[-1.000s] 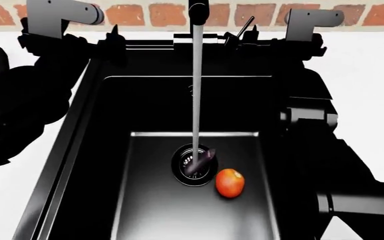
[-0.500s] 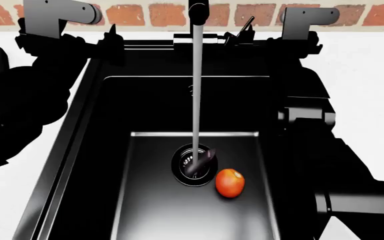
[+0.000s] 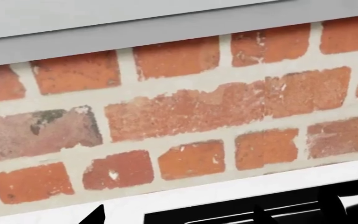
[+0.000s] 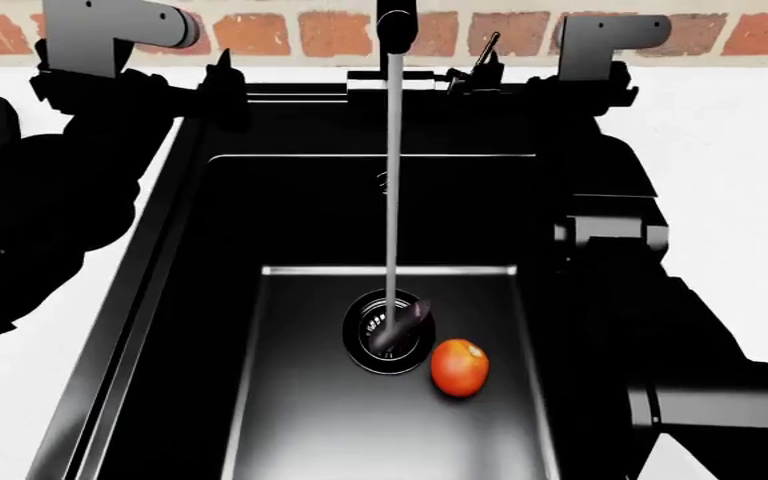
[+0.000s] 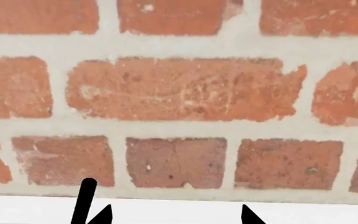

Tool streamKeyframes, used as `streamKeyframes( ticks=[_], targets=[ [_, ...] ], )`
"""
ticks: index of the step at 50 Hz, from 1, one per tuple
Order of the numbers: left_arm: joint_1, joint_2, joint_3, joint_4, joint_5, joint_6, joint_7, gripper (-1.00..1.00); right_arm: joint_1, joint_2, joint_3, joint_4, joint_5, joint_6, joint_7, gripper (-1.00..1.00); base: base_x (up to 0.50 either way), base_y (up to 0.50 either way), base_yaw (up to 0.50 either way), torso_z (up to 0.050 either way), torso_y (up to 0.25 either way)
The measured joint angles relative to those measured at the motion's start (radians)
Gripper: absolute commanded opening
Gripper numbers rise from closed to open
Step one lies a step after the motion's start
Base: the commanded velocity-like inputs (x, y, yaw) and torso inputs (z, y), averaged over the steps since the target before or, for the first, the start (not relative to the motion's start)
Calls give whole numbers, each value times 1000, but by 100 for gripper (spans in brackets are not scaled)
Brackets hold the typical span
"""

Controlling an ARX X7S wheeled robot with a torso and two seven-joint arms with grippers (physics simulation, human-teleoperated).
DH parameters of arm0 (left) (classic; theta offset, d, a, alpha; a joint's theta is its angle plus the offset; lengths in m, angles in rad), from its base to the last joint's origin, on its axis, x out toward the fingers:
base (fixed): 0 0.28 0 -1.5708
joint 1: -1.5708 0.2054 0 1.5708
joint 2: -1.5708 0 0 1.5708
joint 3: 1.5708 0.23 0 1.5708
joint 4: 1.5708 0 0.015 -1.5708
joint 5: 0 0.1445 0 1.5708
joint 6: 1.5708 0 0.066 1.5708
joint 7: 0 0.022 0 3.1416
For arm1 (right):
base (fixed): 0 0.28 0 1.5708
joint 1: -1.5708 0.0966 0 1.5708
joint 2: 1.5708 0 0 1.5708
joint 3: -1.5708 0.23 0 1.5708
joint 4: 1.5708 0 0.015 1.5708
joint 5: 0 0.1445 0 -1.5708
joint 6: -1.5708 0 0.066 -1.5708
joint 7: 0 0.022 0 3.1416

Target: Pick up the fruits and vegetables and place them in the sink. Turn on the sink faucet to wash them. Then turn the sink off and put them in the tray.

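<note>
The black sink (image 4: 224, 300) holds the orange-red fruit (image 4: 460, 366) on its floor. The dark purple eggplant (image 4: 406, 322) lies over the round drain beside the fruit. Water runs from the faucet spout (image 4: 395, 22) straight down onto the eggplant. My right gripper (image 5: 175, 215) is open at the back rim. The thin faucet lever (image 5: 84, 200) stands just outside one of its fingertips; the lever also shows in the head view (image 4: 487, 50). My left gripper (image 3: 177, 216) is open and empty over the sink's back left corner. The tray is out of view.
A red brick wall (image 4: 291, 30) runs close behind the faucet and both grippers. White counter (image 4: 744, 150) lies on both sides of the sink. My dark arms hang over the sink's left and right rims.
My right arm has shifted slightly left toward the lever, and the lever looks a little more upright. Water still runs. The fruit, eggplant and left arm have not moved.
</note>
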State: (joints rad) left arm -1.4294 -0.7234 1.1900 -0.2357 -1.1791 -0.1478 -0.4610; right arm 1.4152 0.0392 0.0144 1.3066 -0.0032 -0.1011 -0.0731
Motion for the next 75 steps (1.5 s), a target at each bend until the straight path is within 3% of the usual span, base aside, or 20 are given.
streamKeyframes(
  ticks=[14,25,37,48,55,64,70,75],
  targets=[
    [5,-6,-3,9,2,0,-4,100,8,8,-47,3,14,-7,-141,100,0,1,2,0,0],
    [5,-9,4,18,10,-9,-1,100,35,24,-148,-23,68,17,-131,100,0,2,4,-19,128],
    [-10,-7,6,32,8,-33,2,100,-44,91,-217,-606,145,421,-107,100,0,0,0,-22,154],
    [-124,-22,46,85,-45,-228,48,100,-29,179,-251,-1074,274,1055,-145,100,0,0,0,0,0],
    [-235,-24,88,158,-84,-401,111,100,103,310,-333,-1178,675,1364,87,100,0,0,0,0,0],
    [-263,-1,124,241,-115,-486,170,100,171,427,-407,-1250,1229,1523,384,100,0,0,0,0,0],
    [-244,11,135,283,-132,-497,175,100,128,466,-442,-1302,1412,1552,463,100,0,0,0,0,0],
    [-214,28,146,279,-126,-482,192,100,43,474,-524,-1340,1427,1548,390,100,0,0,0,0,0]
  ],
)
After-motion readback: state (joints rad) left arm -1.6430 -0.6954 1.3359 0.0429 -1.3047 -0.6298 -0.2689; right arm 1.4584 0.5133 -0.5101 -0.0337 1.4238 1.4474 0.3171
